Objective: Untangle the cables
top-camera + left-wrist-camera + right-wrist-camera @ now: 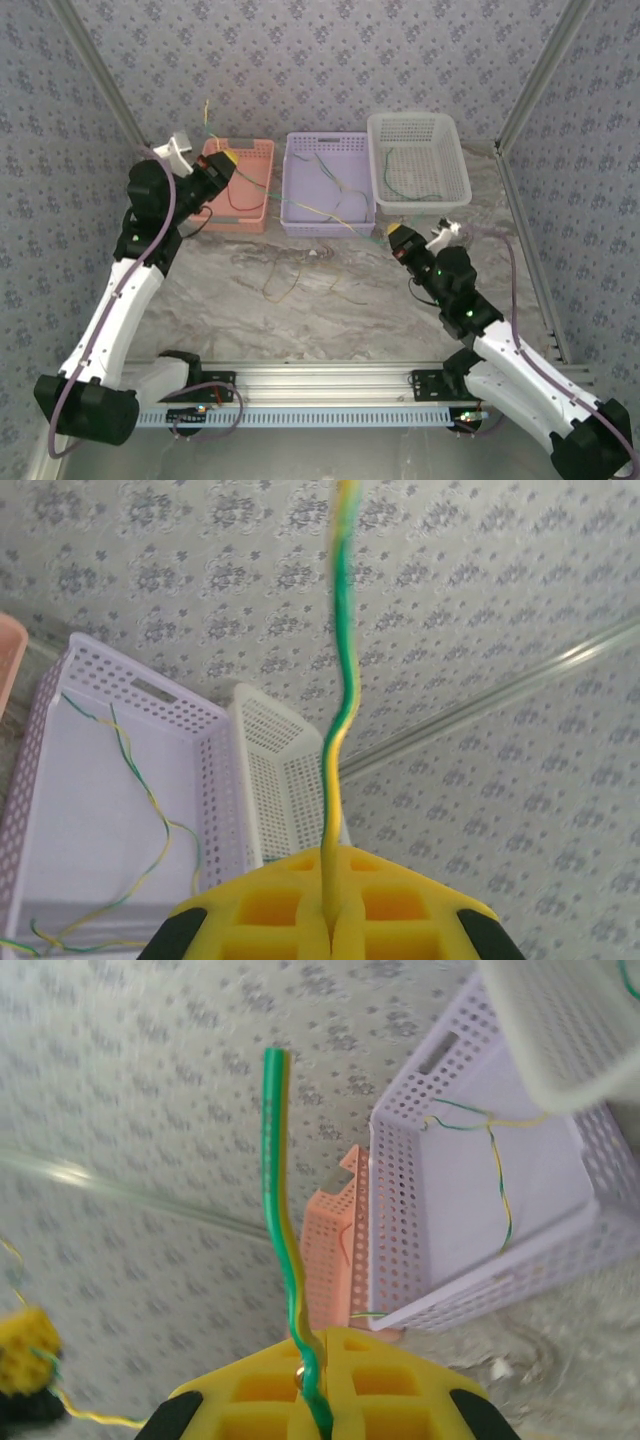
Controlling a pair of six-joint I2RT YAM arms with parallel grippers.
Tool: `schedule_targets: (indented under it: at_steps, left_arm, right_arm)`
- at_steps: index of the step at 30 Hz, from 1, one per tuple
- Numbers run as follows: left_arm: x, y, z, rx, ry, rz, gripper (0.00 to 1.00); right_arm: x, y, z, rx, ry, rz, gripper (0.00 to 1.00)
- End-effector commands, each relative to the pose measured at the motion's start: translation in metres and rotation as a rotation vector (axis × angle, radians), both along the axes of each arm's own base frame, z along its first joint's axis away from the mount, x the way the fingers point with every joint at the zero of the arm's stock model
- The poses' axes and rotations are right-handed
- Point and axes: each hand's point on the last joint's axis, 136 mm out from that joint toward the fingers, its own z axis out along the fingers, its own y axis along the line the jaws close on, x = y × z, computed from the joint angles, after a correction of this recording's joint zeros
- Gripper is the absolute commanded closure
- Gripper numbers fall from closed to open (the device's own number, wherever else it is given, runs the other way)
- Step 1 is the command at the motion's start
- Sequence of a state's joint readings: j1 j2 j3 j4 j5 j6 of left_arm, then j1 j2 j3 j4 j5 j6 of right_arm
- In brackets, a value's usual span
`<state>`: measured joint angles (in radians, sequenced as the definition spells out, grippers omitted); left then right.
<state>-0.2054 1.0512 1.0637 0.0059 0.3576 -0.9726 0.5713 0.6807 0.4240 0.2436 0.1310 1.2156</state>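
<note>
Cable pinched at both ends

Our left gripper [328, 920] has its yellow pads pressed together on a green-yellow cable [340, 730], whose free tip stands up past them. It hangs over the pink basket [262, 150] at the table's far left. Our right gripper [310, 1385] pinches what we take to be the other end, just beside the purple basket's [325, 138] near right corner. A thin strand crosses that basket between us, so we judge we are drawing one wire taut to lift it free. Loose cables [270, 283] lie mid-table, well apart. A green cable [390, 165] rests in the white basket [412, 118].
</note>
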Motion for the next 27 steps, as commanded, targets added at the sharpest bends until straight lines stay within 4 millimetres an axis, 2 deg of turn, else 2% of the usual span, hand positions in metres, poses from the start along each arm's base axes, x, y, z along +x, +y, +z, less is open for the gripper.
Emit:
schedule_targets:
  at_steps: [1,5,9,12,14,15,17,19,20,23,24,27]
  left_arm:
    - [0.000,0.056,0.064,-0.155,-0.209,0.277,1.00]
    - [-0.003,0.063,0.070,-0.208,-0.222,0.312,1.00]
    - [-0.004,0.067,0.076,-0.253,-0.241,0.327,1.00]
    - [0.000,0.061,0.080,-0.268,-0.240,0.293,1.00]
    - [0.007,0.048,0.082,-0.262,-0.232,0.234,1.00]
    - [0.010,0.040,0.085,-0.257,-0.234,0.200,1.00]
    - [0.016,0.020,0.092,-0.225,-0.242,0.105,1.00]
    - [0.022,0.003,0.095,-0.179,-0.244,0.036,1.00]
    - [0.024,-0.005,0.095,-0.149,-0.249,0.006,1.00]
    - [0.030,-0.022,0.097,-0.098,-0.271,-0.077,1.00]
    - [0.033,-0.029,0.098,-0.092,-0.272,-0.117,1.00]
    - [0.041,-0.053,0.097,-0.049,-0.258,-0.222,1.00]
  right_arm:
    - [-0.004,-0.057,-0.051,0.214,0.233,-0.376,1.00]
    - [-0.020,-0.057,-0.063,0.266,0.308,-0.420,1.00]
    - [-0.029,-0.047,-0.080,0.314,0.399,-0.414,1.00]
    - [-0.030,-0.039,-0.081,0.287,0.414,-0.369,1.00]
    - [-0.026,-0.035,-0.056,0.143,0.373,-0.299,1.00]
    - [-0.026,-0.033,-0.042,0.058,0.352,-0.261,0.95]
    - [-0.033,-0.035,-0.020,-0.158,0.319,-0.209,0.70]
    - [-0.041,-0.039,0.001,-0.314,0.260,-0.183,0.53]
    - [-0.045,-0.042,0.013,-0.385,0.213,-0.163,0.49]
    - [-0.055,-0.053,0.045,-0.537,0.088,-0.123,0.45]
    - [-0.058,-0.048,0.062,-0.577,0.012,-0.077,0.45]
    - [-0.061,-0.011,0.114,-0.724,-0.250,0.124,0.44]
